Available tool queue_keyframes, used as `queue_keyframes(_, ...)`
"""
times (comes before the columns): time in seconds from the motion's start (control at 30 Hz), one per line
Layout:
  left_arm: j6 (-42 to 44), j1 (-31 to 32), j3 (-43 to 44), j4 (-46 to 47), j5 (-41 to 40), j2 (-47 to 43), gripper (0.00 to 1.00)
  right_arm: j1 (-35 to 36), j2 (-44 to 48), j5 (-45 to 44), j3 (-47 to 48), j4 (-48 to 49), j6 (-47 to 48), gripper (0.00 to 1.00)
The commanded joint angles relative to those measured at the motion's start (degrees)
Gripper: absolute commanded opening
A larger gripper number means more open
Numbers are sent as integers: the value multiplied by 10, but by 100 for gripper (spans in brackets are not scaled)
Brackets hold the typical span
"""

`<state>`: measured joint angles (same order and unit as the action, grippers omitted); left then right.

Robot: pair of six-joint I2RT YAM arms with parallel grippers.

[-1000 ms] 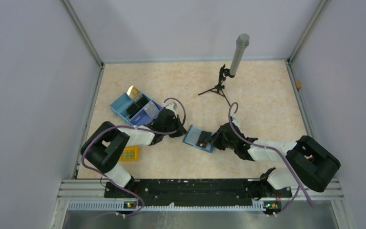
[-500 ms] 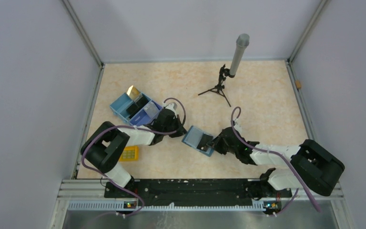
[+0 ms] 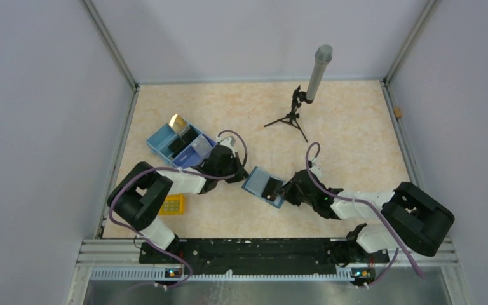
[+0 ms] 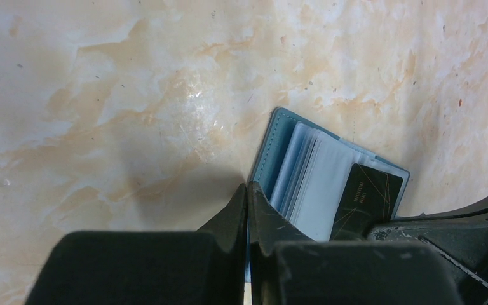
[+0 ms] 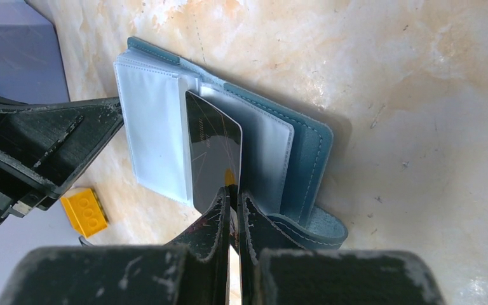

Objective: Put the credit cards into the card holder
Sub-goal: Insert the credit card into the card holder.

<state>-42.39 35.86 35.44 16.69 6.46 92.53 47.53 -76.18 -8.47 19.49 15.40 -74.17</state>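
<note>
The teal card holder (image 3: 262, 185) lies open on the table, its pale blue sleeves up. My left gripper (image 3: 242, 175) is shut on the holder's left cover edge (image 4: 272, 145), its tips (image 4: 248, 192) pinching it. My right gripper (image 3: 285, 189) is shut on a black credit card (image 5: 213, 147) with thin gold lines. The card's far end lies slid between the holder's sleeves (image 5: 155, 136). The card also shows in the left wrist view (image 4: 365, 196). A gold card (image 3: 178, 122), a black card (image 3: 182, 144) and a silvery card (image 3: 199, 147) sit in the blue tray.
The blue partitioned tray (image 3: 161, 141) stands just left of my left gripper. A yellow studded block (image 3: 172, 204) lies near the left arm's base and shows in the right wrist view (image 5: 86, 212). A small tripod with a grey tube (image 3: 296, 108) stands at the back.
My right gripper has moved left towards the holder with the black card, sliding it further in. The holder shifted slightly left. The left gripper has held still.
</note>
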Motion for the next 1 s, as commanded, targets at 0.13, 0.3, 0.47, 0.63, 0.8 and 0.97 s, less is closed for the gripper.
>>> queue_keyframes(0.13, 33, 2, -41, -71, -12, 17, 0, 11, -32, -30, -12, -2, 2, 0)
queue_keyframes(0.3, 35, 2, -46, -69, -12, 11, 0, 11, -38, -36, -18, 22, -7, 0)
queue_keyframes(0.47, 32, 2, -51, -71, -12, 2, 0, 11, -40, -43, -17, 29, -14, 0)
queue_keyframes(0.63, 30, 2, -54, -73, -13, -4, 0, 13, -43, -46, -20, 35, -24, 0)
queue_keyframes(0.8, 25, 2, -58, -70, -12, -10, 0, 15, -55, -42, -15, 45, -27, 0)
queue_keyframes(0.97, 23, 3, -60, -70, -16, -13, 0, 20, -75, -23, -13, 64, -36, 0)
